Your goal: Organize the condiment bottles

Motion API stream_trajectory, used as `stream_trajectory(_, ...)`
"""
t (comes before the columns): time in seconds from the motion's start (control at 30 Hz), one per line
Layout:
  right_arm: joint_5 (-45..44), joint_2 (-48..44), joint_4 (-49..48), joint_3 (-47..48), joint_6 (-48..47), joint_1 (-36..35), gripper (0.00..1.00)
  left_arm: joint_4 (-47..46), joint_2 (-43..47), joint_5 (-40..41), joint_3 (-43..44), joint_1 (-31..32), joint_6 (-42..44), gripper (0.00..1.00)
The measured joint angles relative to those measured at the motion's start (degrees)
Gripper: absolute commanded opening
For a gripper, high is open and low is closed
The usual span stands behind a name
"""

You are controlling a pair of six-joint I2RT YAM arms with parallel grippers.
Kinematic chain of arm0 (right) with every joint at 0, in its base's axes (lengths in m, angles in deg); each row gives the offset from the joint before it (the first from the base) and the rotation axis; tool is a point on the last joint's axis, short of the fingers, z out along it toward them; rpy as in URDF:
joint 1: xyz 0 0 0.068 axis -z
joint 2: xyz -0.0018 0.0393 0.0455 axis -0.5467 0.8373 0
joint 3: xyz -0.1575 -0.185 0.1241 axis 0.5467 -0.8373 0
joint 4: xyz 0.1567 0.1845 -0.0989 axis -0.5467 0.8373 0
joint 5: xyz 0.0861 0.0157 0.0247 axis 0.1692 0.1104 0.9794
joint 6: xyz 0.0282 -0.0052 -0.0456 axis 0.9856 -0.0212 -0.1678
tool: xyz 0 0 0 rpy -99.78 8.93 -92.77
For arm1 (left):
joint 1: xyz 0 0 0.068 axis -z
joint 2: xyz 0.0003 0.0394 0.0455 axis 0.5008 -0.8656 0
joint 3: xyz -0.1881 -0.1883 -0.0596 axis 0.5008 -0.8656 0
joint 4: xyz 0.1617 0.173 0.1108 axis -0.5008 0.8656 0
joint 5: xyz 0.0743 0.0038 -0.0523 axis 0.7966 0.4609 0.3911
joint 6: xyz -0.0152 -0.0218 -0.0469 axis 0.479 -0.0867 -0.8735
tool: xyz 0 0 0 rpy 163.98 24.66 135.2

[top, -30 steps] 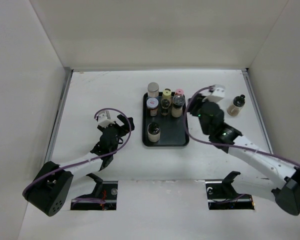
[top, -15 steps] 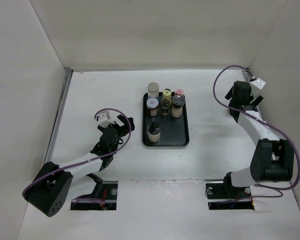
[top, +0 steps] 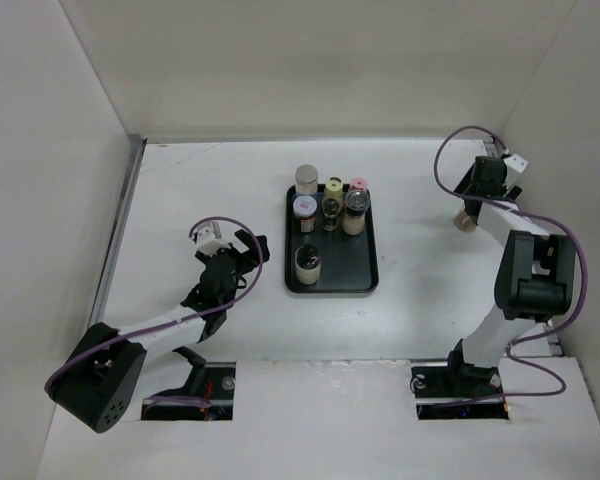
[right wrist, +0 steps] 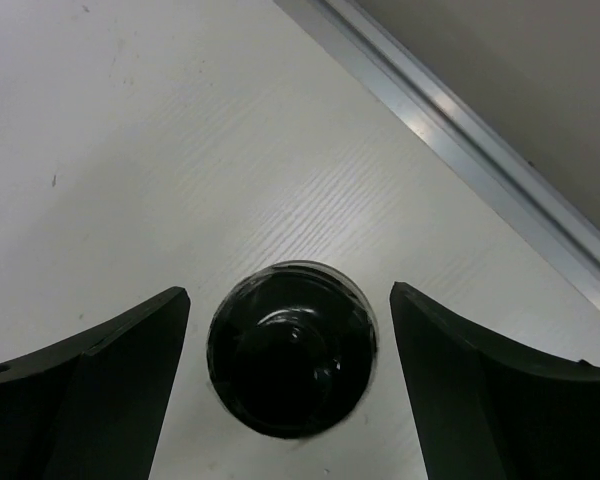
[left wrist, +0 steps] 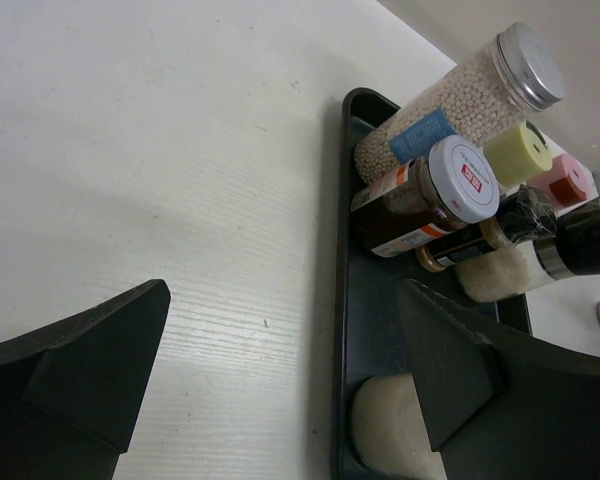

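Note:
A black tray [top: 365, 268] in the middle of the table holds several condiment bottles: a silver-capped jar [top: 307, 180], a yellow-capped one [top: 334, 187], a pink-capped one [top: 358, 186], and a lone beige jar [top: 307, 263] nearer the front. One more bottle [top: 464, 222] stands alone at the far right. In the right wrist view its black cap [right wrist: 290, 350] sits between the fingers of my right gripper [right wrist: 290, 292], which is open, with a gap on each side. My left gripper [left wrist: 280, 290] is open just left of the tray's edge [left wrist: 340, 300], holding nothing.
White walls enclose the table on three sides. A metal rail [right wrist: 460, 130] runs along the right edge close behind the lone bottle, and another rail [top: 120, 230] lines the left side. The blue-labelled jar [left wrist: 460, 100] is the tallest on the tray.
My right arm has swung from beside the tray to the far right, and its gripper now stands open around the lone bottle. The left arm and the tray's bottles have not moved.

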Motion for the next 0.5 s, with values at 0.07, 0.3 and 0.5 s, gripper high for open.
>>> stream_trajectory(0.07, 0.83, 1.79, -0.61, 0.04, -0.07, 0.02, 0.77, 0.0, 0.0, 0.0, 0.0, 0.0, 0.0, 1.0)
stream_trajectory(0.3, -0.37, 0.02, -2.89, -3.65, 0.04, -2.69, 0.49, 0.0, -0.11, 0.0, 0.0, -0.04, 0.0, 1.0)
stream_trajectory(0.5, -2.97, -16.83, -2.58, -14.38, -0.24, -15.39, 0.5, 0.0, -0.11, -0.02, 0.0, -0.04, 0.0, 1.0)
